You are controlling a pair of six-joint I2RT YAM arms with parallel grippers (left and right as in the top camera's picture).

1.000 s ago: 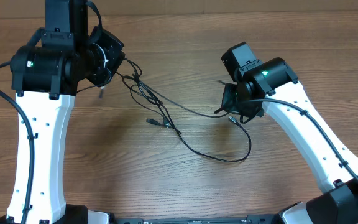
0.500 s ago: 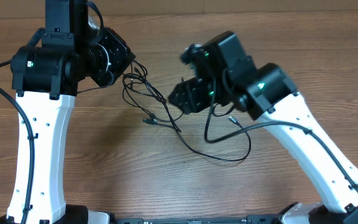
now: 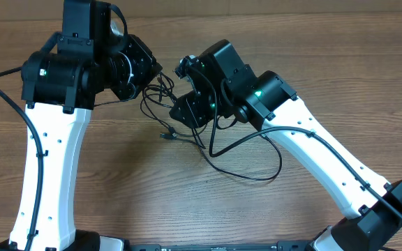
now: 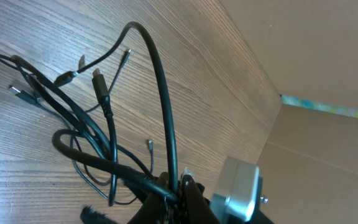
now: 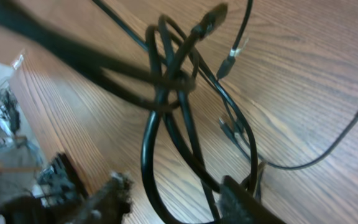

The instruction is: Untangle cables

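Currently: thin black flexible cables (image 5: 166,84) are bunched in a knot over the brown wood-grain table (image 3: 117,174), far centre, between the two arms. A long slack loop (image 3: 280,162) trails off to the near right. Small plug ends (image 4: 98,81) stick out of the bunch.

Left gripper (image 4: 178,190): closed tight on several strands, which fan out from its tips (cannot tell how much of the bunch is lifted off the wood).

Right gripper (image 5: 176,199): fingers stand apart, astride a loop just near of the knot. Nothing pinched between them that I can make out.

Handling, judged: the cords are light and limp. They will drape and drag their neighbours along rather than hold a shape. The jacket looks smooth, so a strand may slide through a loose pinch. The plugs are the snag points and are likely to catch in a loop when drawn through.

Where to take hold, judged: a single strand just beside the knot, not the knot itself and not a plug. Pull rightward, away from the left grip, and gently; a hard tug would likely tighten the crossing.
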